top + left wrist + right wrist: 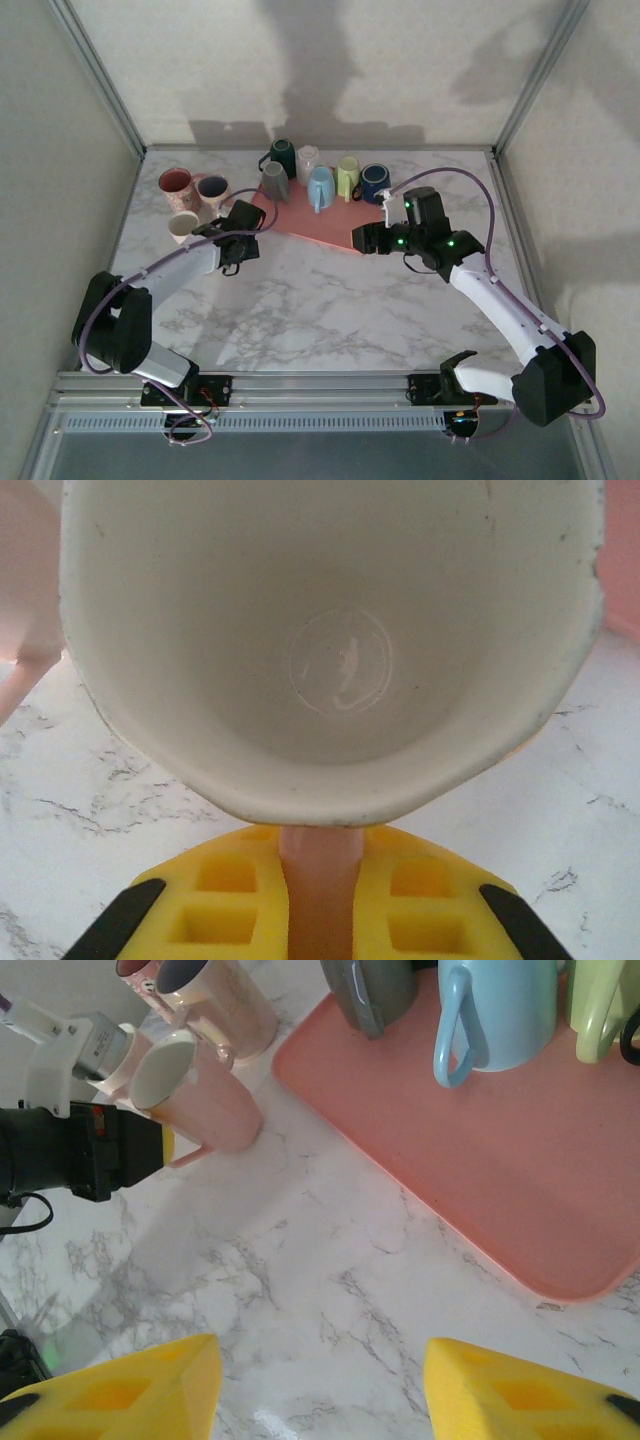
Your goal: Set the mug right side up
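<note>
The pink mug point(340, 660) sits mouth upward at ten o'clock on the surface point(330, 290), its handle point(320, 910) pinched in the closed left tool point(320, 880). A round mark inside its bottom is unreadable. The right tool point(320, 1360) hangs open.

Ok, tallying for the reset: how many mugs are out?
10. At the pink tray: dark green, white, grey, light blue, lime and navy mugs. Left of it: a speckled pink mug, a dark-lined mug, a cream-lined mug and the pale pink mug in the left gripper.
</note>
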Controlling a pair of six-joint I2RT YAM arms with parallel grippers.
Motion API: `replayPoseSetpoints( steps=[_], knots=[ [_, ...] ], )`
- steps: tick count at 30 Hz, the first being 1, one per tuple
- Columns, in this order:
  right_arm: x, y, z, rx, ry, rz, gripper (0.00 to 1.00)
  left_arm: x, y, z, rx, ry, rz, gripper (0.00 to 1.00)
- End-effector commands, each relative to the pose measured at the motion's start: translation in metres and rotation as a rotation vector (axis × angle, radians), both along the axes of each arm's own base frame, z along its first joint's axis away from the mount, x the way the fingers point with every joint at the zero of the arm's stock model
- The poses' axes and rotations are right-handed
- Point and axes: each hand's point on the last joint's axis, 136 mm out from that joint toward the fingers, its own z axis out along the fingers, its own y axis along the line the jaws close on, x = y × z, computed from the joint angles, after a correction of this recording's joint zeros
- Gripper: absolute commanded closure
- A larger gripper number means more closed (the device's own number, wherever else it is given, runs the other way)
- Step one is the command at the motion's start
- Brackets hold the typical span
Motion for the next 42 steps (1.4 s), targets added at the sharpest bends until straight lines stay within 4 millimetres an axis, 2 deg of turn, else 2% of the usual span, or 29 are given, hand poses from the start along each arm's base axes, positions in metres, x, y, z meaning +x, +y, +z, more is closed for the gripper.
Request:
replayPoseSetpoints(
  steps=[1,2,4,5,6,9,15,21,25,31,36,42],
  knots=[
    [0.002,0.003,0.009,0.014,-0.004,0.009,0.43,0.023,0.003,0.024,0.014,-0.114,0.023,0.93],
    [0.003,0.003,0.009,0.013,-0.006,0.010,0.43,0.024,0.002,0.024,0.012,-0.115,0.022,0.88],
    [0.003,0.003,0.008,0.010,-0.005,0.011,0.43,0.023,0.002,0.024,0.009,-0.111,0.023,0.66],
    [0.003,0.003,0.009,0.011,-0.007,0.012,0.43,0.023,0.002,0.025,0.008,-0.112,0.024,0.58],
    [0.004,0.003,0.008,0.010,-0.008,0.011,0.43,0.022,0.002,0.026,0.006,-0.114,0.027,0.52],
    [0.005,0.002,0.006,0.003,-0.004,0.006,0.43,0.018,0.004,0.033,-0.003,-0.123,0.036,0.47],
    [0.008,-0.002,0.003,-0.018,-0.008,-0.016,0.43,0.007,-0.001,0.067,-0.087,-0.184,0.016,0.44],
    [0.015,-0.007,0.000,-0.034,0.017,-0.067,0.43,0.003,-0.039,0.105,-0.321,-0.298,-0.129,0.43],
    [0.016,-0.008,0.000,-0.026,0.030,-0.088,0.43,0.008,-0.056,0.120,-0.407,-0.352,-0.188,0.43],
    [0.018,-0.012,0.000,-0.019,0.042,-0.118,0.43,0.029,-0.082,0.120,-0.471,-0.340,-0.250,0.43],
    [0.018,-0.015,0.000,-0.019,0.048,-0.133,0.42,0.048,-0.102,0.110,-0.459,-0.337,-0.315,0.43],
    [0.021,-0.022,-0.010,-0.030,0.098,-0.166,0.42,0.073,-0.125,0.094,-0.404,-0.338,-0.401,0.43]
  ],
)
